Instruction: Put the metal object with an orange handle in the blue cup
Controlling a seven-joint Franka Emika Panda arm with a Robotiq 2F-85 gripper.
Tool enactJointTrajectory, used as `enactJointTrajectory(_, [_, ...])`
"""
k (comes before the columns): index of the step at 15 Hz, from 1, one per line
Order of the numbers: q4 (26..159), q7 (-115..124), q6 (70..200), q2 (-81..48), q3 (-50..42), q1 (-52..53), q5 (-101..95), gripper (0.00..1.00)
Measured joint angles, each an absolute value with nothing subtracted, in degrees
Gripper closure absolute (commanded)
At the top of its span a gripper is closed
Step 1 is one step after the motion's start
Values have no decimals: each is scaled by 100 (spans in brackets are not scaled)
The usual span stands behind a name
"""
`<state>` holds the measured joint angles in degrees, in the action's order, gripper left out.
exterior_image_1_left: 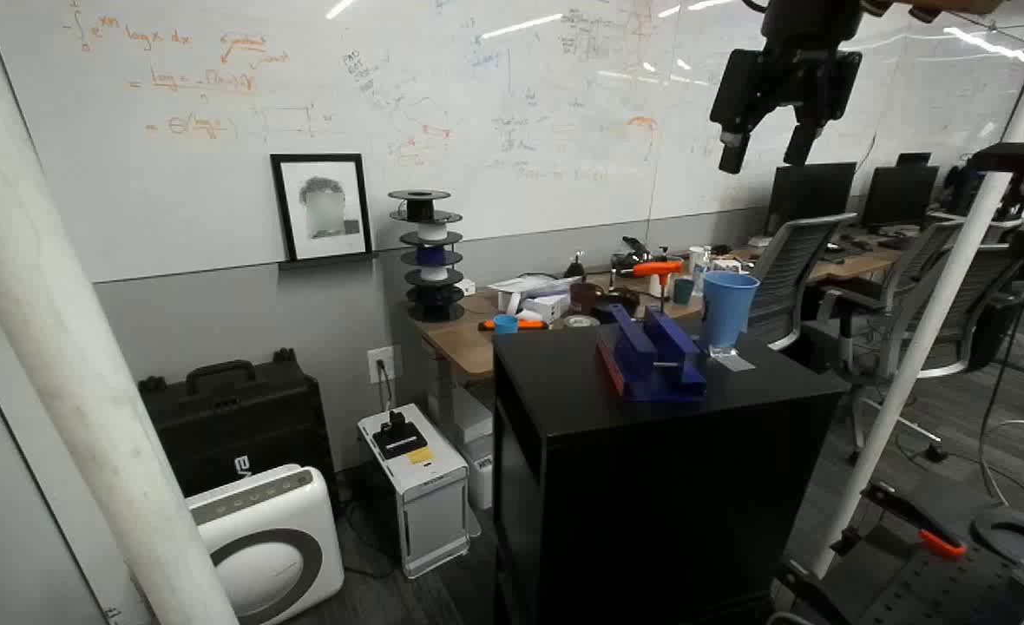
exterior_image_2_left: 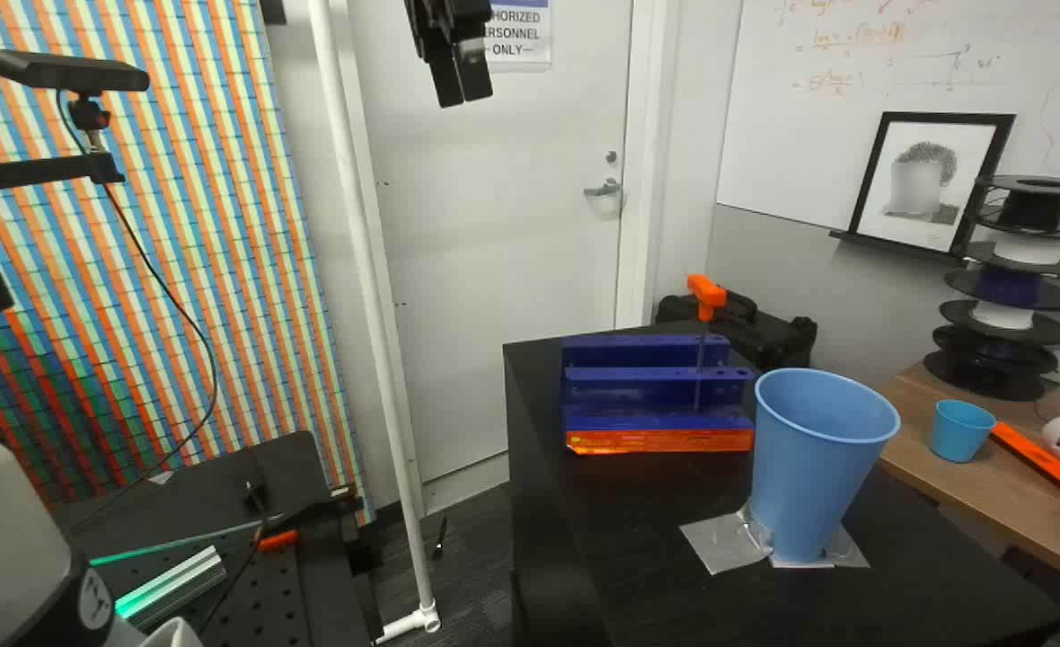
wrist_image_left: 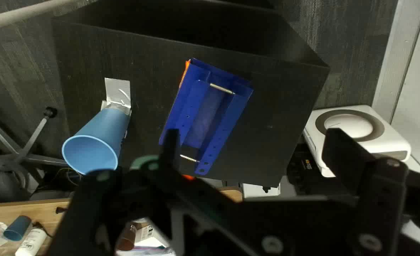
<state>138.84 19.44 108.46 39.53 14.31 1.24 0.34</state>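
Note:
The metal tool with an orange T-shaped handle (exterior_image_1_left: 656, 269) (exterior_image_2_left: 706, 295) stands upright, its thin shaft in the dark-blue holder (exterior_image_1_left: 661, 369) (exterior_image_2_left: 651, 395) (wrist_image_left: 192, 117). In the wrist view my finger hides most of it; an orange bit shows there, but I cannot tell if it is the handle. The tall light-blue cup (exterior_image_1_left: 727, 308) (exterior_image_2_left: 813, 467) (wrist_image_left: 105, 129) stands upright beside the holder, taped at its base. My gripper (exterior_image_1_left: 765, 158) (exterior_image_2_left: 463, 90) (wrist_image_left: 251, 137) is open and empty, high above the holder and cup, fingers pointing down and touching nothing.
The holder and cup stand on a black cabinet (exterior_image_1_left: 564, 408) (exterior_image_2_left: 602, 539) (wrist_image_left: 89, 60). Grey tape (exterior_image_2_left: 728, 542) spreads around the cup's base. Behind is a wooden desk (exterior_image_1_left: 469, 343) with spools (exterior_image_1_left: 432, 256), a small blue cup (exterior_image_2_left: 961, 431) and clutter. White poles (exterior_image_1_left: 894, 382) rise nearby.

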Motion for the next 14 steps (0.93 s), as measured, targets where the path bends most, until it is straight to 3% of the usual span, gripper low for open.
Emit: enactJointTrajectory(14, [13814, 1263, 10911, 3869, 1403, 257, -269, 0])
